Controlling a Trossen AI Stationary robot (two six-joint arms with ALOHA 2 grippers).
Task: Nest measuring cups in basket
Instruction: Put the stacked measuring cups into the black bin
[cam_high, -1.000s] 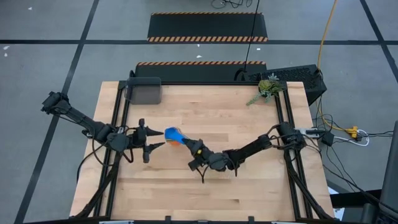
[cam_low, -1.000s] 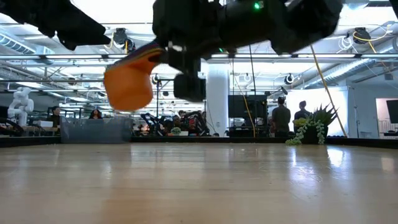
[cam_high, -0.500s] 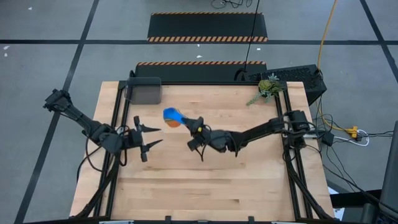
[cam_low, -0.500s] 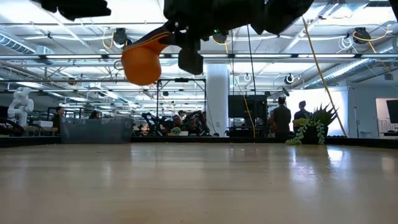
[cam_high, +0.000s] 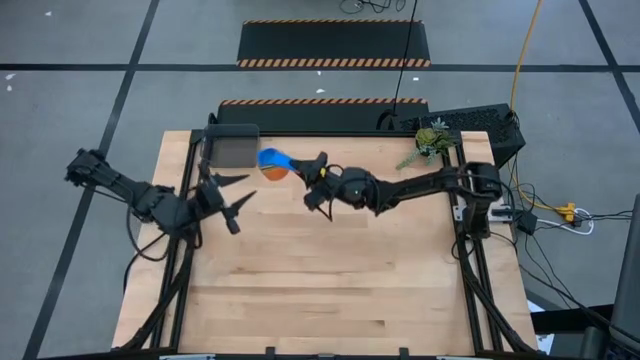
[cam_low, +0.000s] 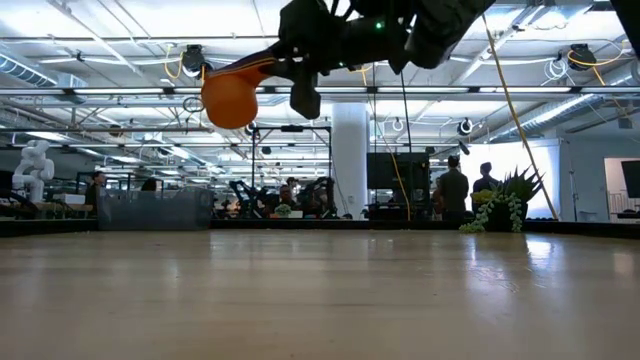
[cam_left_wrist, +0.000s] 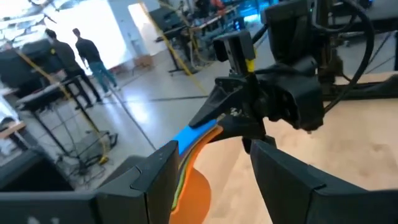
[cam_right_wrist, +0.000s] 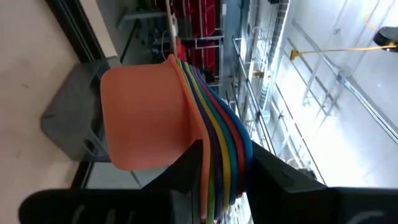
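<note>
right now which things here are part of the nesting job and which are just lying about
Part of the job:
- stack of nested measuring cups, orange outermost, held above the table by the right gripper
- basket at the table's far left corner
- left gripper, jaws open and empty, near the basket

Just lying about:
- plant sprig at the far right corner
- people standing in the room behind

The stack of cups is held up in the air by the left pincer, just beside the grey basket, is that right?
Not the left: the right pincer holds the stack of cups by its handles, in the air beside the basket, as the high view shows. The left pincer is open.
</note>
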